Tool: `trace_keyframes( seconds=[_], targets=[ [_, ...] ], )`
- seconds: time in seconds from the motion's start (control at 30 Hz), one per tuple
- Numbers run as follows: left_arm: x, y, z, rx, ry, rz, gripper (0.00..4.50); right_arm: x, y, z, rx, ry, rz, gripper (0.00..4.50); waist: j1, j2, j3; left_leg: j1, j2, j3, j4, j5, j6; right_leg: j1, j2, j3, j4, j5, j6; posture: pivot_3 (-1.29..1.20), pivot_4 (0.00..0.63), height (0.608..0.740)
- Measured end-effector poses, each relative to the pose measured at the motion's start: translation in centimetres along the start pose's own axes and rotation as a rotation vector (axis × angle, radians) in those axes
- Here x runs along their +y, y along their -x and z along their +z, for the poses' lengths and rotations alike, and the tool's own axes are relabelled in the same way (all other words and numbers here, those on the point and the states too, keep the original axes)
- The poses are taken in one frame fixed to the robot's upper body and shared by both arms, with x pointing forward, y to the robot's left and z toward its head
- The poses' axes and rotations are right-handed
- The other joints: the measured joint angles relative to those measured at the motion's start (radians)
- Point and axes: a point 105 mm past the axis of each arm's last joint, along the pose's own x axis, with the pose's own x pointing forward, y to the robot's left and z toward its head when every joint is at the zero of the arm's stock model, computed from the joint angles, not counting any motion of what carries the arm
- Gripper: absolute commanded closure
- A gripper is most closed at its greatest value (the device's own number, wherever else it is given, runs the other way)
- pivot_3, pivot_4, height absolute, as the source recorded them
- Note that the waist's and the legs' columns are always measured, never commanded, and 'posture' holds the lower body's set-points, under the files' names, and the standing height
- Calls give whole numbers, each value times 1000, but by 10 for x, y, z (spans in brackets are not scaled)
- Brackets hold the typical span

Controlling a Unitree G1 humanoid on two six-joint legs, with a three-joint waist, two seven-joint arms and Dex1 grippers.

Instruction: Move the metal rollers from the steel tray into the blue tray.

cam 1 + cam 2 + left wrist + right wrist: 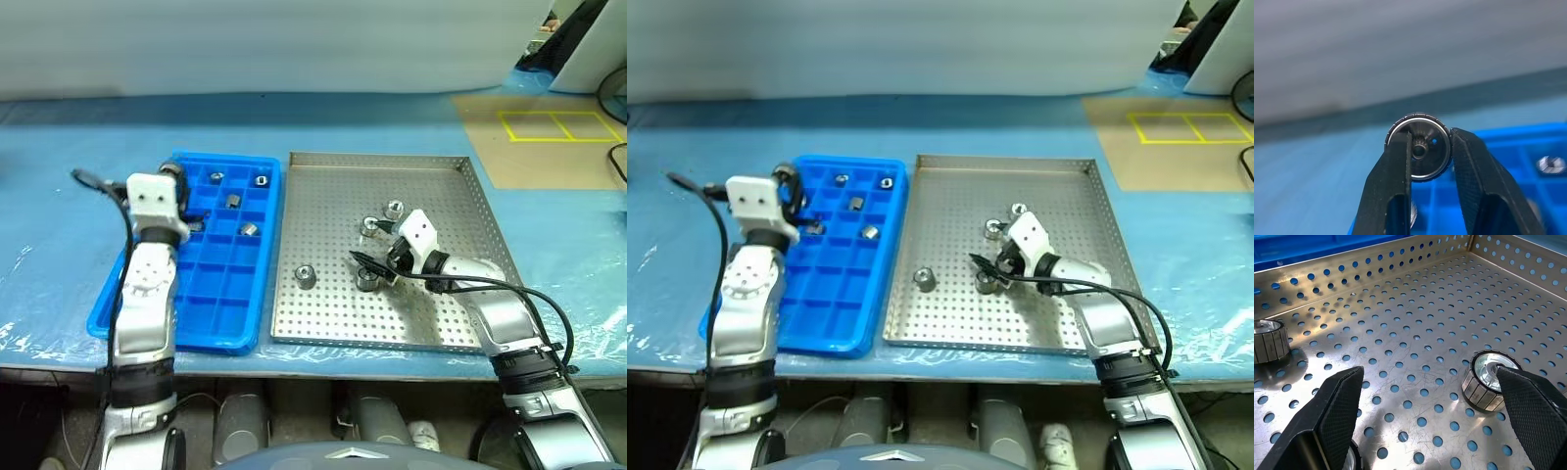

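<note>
My left gripper (196, 221) hangs over the left part of the blue tray (220, 294), shut on a metal roller (1425, 156) held between its fingertips. Several small metal pieces lie in the blue tray's far compartments, one of them (249, 229) just right of the gripper. The steel tray (431, 176) sits right of the blue one and holds several rollers. My right gripper (372, 266) is low over the steel tray's middle, open, with one roller (1488, 379) against its finger (1533, 411) and another roller (306, 276) apart to its left.
Both trays rest side by side on a table under blue sheeting (59, 245). A brown board with yellow tape (554, 125) lies at the back right. A black cable (509, 286) loops along my right arm. The table's front edge runs just below the trays.
</note>
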Motion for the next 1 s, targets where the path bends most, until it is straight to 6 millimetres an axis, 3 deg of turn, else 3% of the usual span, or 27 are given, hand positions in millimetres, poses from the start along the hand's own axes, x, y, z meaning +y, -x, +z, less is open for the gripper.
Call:
trace_keyframes(
  seconds=[0.13,0.33,0.53,0.7,0.9,1.0],
  targets=[
    [10,4,-7,32,-3,48,3638,0,0,0,-1,-1,1,0,1,0,0,2,0,0,0,0,0,3,0,0,0,-2,3,-132,150,740],
    [8,28,-39,149,1,38,3638,0,0,0,-1,0,1,0,-3,0,0,2,0,0,-1,0,0,2,0,0,-1,0,0,-133,150,740],
    [14,58,-43,181,-2,63,3638,0,0,-1,2,0,4,0,-2,0,0,3,0,0,-2,-1,0,3,0,0,-2,-2,4,-107,150,740],
    [14,65,-51,232,1,70,3638,0,-2,-1,4,1,15,0,1,-1,0,6,0,0,-2,-1,-2,6,0,1,-2,-4,7,-98,150,740],
    [11,52,-43,213,15,52,1695,1,-4,-1,1,-1,22,0,1,-1,0,7,0,0,-1,-1,-2,6,0,1,-2,-4,7,-113,150,740],
    [7,38,-34,180,13,6,1695,1,-4,-1,2,0,21,0,1,0,0,6,0,0,-2,-1,-2,6,0,1,-1,-4,7,-113,150,740]
  ],
)
